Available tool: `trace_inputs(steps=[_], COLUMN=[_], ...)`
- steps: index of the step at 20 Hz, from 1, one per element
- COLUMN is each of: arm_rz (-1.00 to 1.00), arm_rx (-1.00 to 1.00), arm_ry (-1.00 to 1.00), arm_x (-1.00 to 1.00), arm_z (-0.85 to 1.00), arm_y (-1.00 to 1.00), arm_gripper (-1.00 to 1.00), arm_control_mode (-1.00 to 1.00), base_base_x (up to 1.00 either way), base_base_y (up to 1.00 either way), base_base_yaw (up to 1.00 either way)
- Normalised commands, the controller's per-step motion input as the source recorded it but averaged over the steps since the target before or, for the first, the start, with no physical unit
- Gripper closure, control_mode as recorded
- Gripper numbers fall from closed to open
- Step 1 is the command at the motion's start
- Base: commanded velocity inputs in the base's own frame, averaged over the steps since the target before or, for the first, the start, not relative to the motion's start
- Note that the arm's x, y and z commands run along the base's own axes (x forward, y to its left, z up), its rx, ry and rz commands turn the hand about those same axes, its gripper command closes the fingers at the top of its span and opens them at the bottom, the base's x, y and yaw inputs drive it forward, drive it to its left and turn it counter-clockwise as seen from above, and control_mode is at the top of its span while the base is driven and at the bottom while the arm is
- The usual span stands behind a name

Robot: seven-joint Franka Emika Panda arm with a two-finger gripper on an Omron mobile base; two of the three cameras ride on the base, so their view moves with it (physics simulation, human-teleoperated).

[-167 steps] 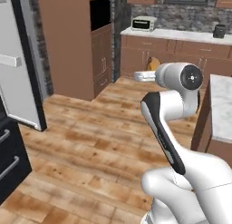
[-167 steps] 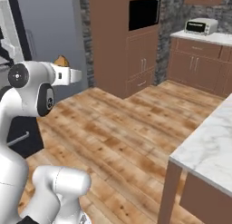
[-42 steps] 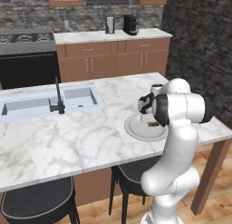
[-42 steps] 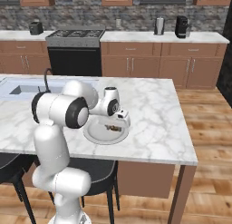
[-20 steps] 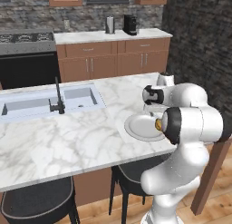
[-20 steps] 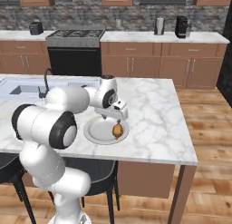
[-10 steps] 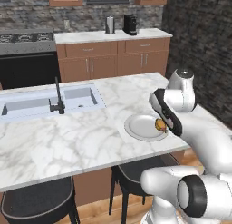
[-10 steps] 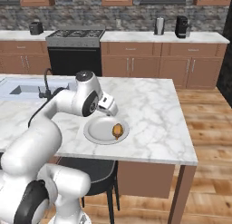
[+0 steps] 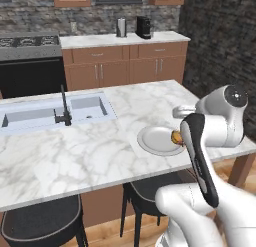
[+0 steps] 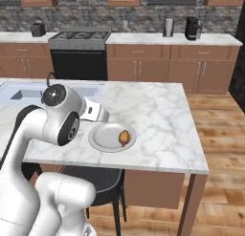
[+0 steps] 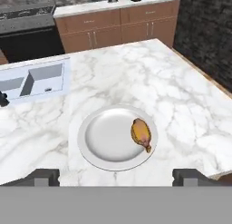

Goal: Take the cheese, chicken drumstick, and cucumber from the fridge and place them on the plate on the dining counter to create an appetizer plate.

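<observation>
Golden-brown, the chicken drumstick [image 11: 141, 133] lies on the right half of the plate [image 11: 102, 141], just ahead of the tool [image 11: 116, 177], whose jaws stand wide and empty. The plate sits on the marble kitchen island [image 11: 149, 78]. Half a second ago the tool hung closer over the plate; it has since drawn back.

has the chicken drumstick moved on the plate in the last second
No. The chicken drumstick lies on the same side of the plate, away from the sink, as a second ago.
</observation>
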Motion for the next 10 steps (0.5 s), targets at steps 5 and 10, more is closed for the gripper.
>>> trace_inputs(steps=[5, 10], arm_rz=[0.09, 0.02], arm_rx=[-0.10, -0.02], arm_ry=[-0.06, 0.00], arm_x=[-0.49, -0.06], arm_z=[0.30, 0.00], arm_y=[0.28, 0.06], arm_gripper=[-1.00, -1.00], arm_control_mode=[-1.00, 1.00], base_base_x=[0.00, -0.40], base_base_y=[0.00, 0.37], base_base_yaw=[0.00, 0.13])
